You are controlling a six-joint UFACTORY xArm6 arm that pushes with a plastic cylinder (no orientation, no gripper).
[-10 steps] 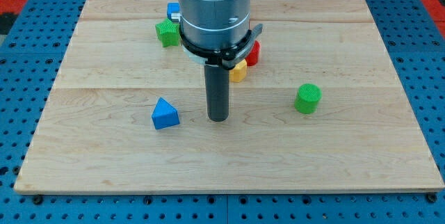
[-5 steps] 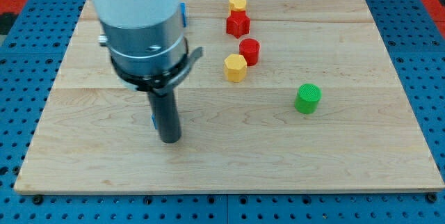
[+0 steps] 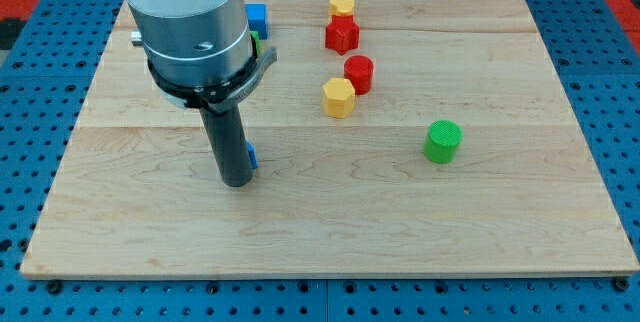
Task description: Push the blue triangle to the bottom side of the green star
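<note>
Camera view recorded the dark rod standing upright over the left half of the wooden board, with my tip resting on the surface. The rod carried no jaws, so no open or closed state applied. The blue triangle showed only as a thin blue sliver at the rod's right edge, touching or just behind it; its shape could not be made out. The green star was almost wholly hidden behind the arm body near the view's top, beside a blue block. A yellow block, red block, red cylinder and yellow hexagonal block ran down the centre. A green cylinder stood well apart to the right.
</note>
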